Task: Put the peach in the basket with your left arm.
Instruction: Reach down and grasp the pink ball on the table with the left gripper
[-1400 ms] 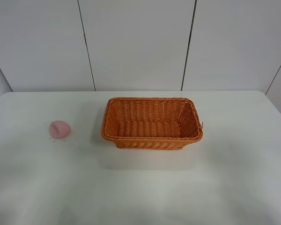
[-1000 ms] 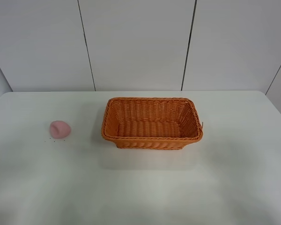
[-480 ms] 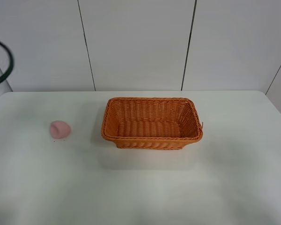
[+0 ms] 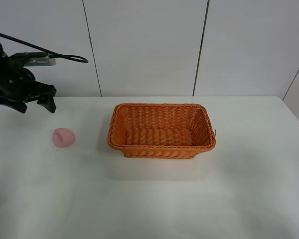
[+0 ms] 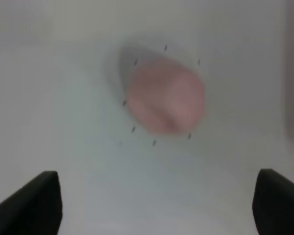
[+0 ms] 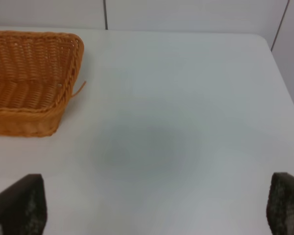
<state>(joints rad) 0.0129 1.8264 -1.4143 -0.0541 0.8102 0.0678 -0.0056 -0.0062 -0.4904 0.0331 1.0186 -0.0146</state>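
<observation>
Near the left edge of the desk, about midway between its far and near edges, the peach lies on the white surface. It is well apart from the basket, which stands mid-desk toward the far edge. The left arm hangs above the far-left corner, beyond the peach. The left fingers are spread wide and touch nothing. Left wrist view: the peach, blurred, lies ahead of the two fingertips. Right wrist view: the right fingers are likewise spread wide over the desk near the basket's right end.
</observation>
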